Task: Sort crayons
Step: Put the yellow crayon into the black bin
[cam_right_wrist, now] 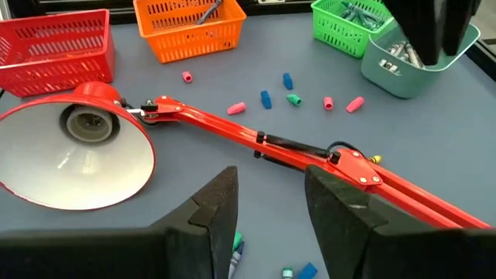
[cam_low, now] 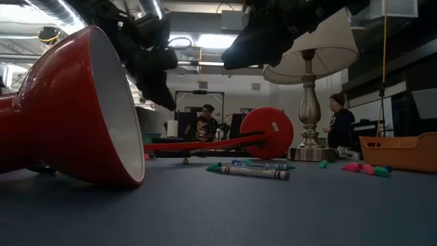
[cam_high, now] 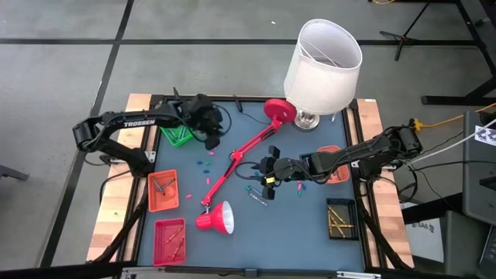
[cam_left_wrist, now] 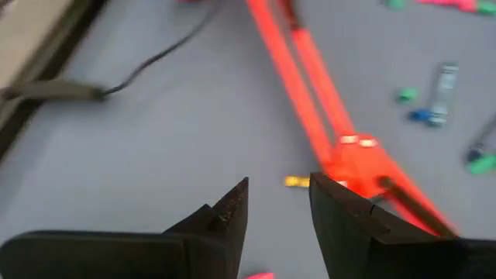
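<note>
crayons (cam_right_wrist: 265, 99) short, pink, blue, teal stubs, scattered, perhaps broken, left gripper (cam_left_wrist: 277, 203) released, right gripper (cam_right_wrist: 270, 203) released

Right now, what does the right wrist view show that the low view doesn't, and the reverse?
Only the right wrist view: the red basket, orange basket, green basket and teal bin, plus the open right gripper above the table. Only the low view: the white-shaded table lamp and two people in the room behind. Both show the red lamp lying on the table and loose crayons.
</note>
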`<state>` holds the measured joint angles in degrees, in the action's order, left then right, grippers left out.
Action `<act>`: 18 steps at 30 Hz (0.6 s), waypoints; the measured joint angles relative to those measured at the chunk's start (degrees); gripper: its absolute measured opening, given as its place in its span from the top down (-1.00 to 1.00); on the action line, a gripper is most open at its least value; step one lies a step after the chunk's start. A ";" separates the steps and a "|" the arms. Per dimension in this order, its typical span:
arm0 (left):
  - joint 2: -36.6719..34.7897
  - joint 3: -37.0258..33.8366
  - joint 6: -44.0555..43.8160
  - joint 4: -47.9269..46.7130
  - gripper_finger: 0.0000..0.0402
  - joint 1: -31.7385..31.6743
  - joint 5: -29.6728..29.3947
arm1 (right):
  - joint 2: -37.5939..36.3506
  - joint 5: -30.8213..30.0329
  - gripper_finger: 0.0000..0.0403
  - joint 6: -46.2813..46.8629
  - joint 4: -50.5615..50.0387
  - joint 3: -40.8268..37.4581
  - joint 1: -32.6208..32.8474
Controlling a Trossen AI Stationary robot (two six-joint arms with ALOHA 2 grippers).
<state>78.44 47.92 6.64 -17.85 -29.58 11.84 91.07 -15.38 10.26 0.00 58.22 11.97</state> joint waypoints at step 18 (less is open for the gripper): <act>11.22 0.01 8.84 0.81 0.56 9.38 -0.53 | 2.41 -2.92 0.26 5.40 0.39 -0.04 0.00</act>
<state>89.65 47.94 15.47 -17.04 -20.20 11.31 93.48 -18.30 15.66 0.39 58.18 11.97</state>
